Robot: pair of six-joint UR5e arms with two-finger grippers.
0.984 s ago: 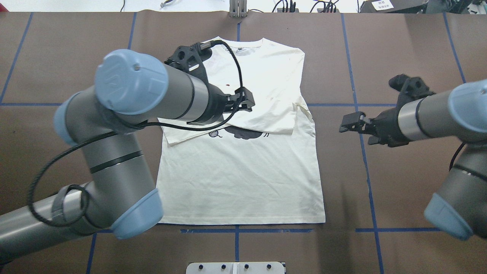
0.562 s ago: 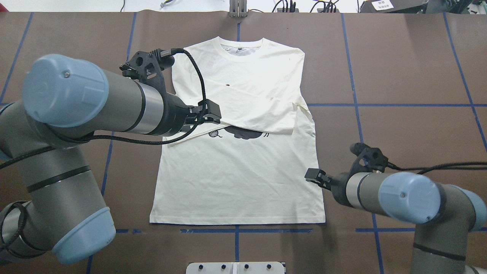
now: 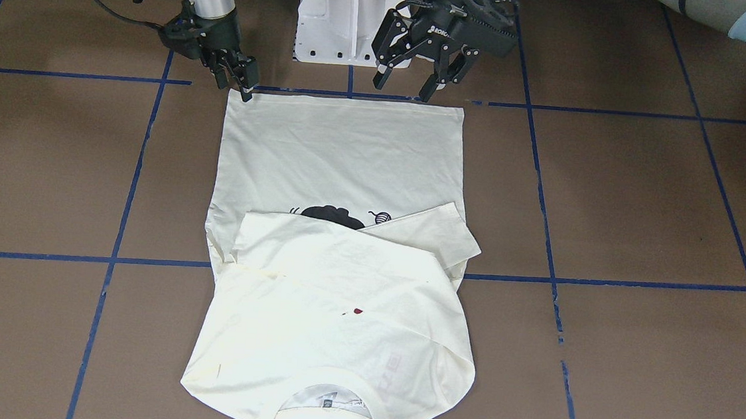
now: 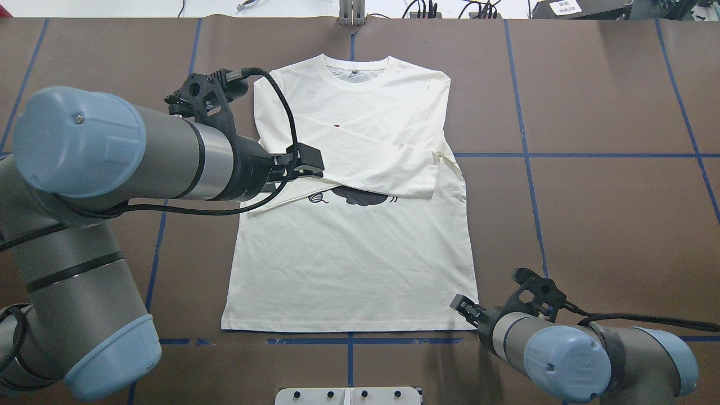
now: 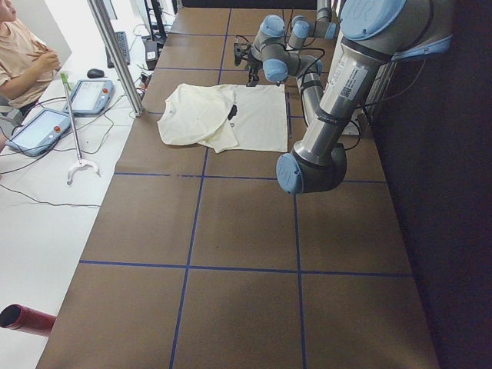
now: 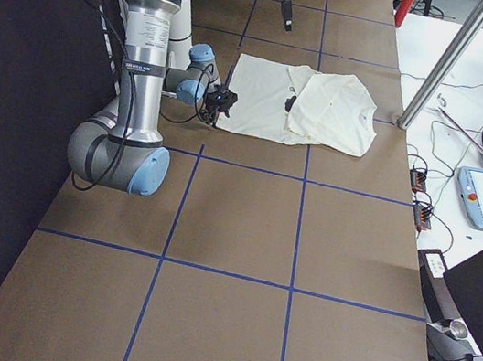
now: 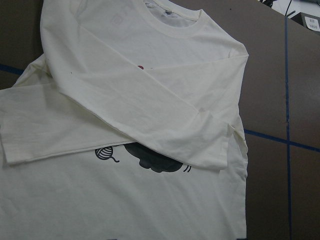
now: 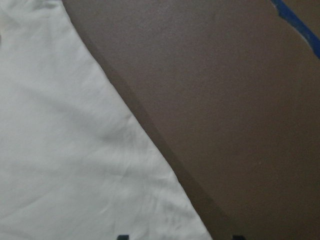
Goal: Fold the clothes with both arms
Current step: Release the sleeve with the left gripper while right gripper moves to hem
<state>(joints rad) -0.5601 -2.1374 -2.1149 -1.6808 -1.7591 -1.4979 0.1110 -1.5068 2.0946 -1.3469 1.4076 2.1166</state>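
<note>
Left jaws spread wide, empty, high over the crossed sleeves (image 4: 388, 169) at the T-shirt's (image 4: 349, 264) 9 o'clock side. Right jaws parted, empty, low at the 5 o'clock hem corner, straddling the side edge. T-shirt lies flat mid-worktop (image 4: 590, 112), print up, collar (image 4: 354, 70) at 12.

The table (image 4: 607, 225) is big and brown. Blue lines (image 4: 590, 155) cut it into squares. A cream shirt (image 4: 349, 270) lies flat in the middle, with its sleeves folded across its chest. A white base (image 3: 348, 21) stands at one edge.
</note>
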